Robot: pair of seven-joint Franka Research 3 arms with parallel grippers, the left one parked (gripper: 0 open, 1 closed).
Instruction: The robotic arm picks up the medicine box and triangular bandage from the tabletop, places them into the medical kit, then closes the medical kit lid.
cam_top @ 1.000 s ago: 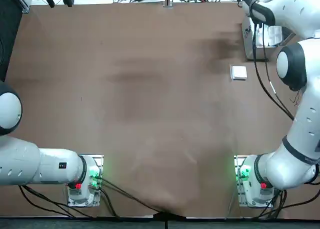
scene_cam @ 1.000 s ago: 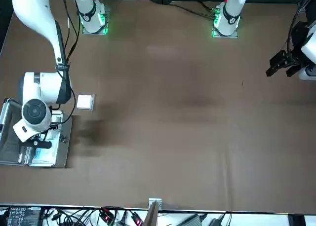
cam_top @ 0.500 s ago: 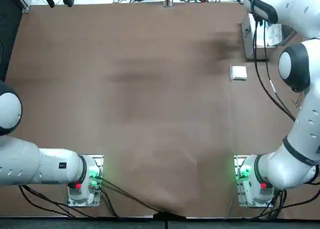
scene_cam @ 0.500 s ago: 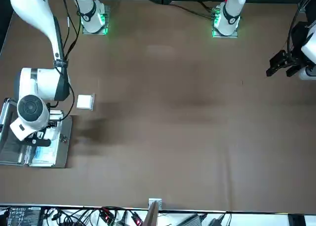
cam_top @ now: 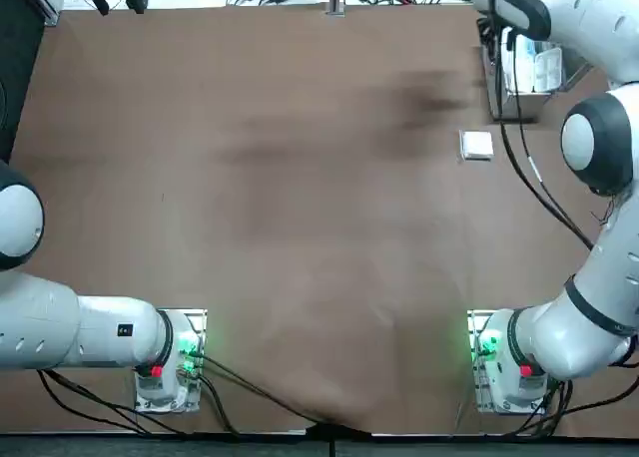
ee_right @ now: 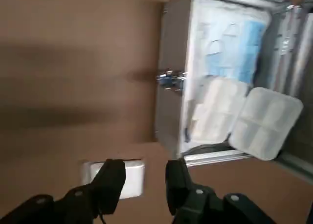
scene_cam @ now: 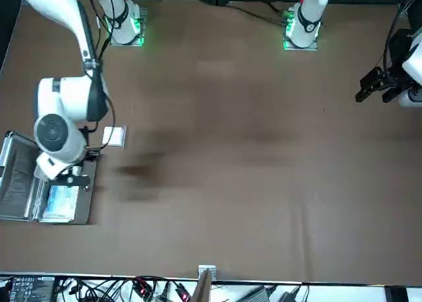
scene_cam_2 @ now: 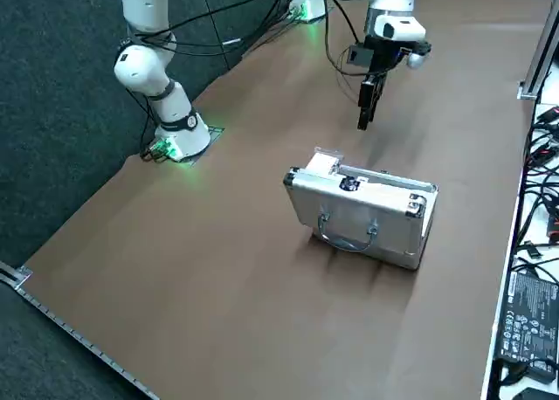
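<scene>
Brown surface (cam_top: 300, 228) under everything, and on it I'd call this the second pick-up, with the loading unfinished. Big white robotic arm (scene_cam: 56, 111) next: it reaches out from its base, elbow bent, wrist carried above the table by the kit, hand pointing down. Silver medical kit (scene_cam_2: 358, 212) stands open below, its lid (scene_cam: 20, 183) folded out to the far side from the packet, so closing is for later. Inside, pale blue-and-white supplies (ee_right: 234, 43) lie by a clear compartmented box (ee_right: 244, 111), opened out in two halves; I take that for the medicine box, already in, though I can't be certain. Smaller again, a white packet (ee_right: 129, 177) lies flat on the surface, just beside the case, with a clear edge showing; my guess is the triangular bandage. Smallest, the jaws of my right gripper (ee_right: 146, 166): spread wide, nothing between them, up in the air with the packet off to one side of their middle. Next move, I'd shift across until the packet sits centred, square up to its sides, come down, then close gently; off-centre, one finger could land on it.
</scene>
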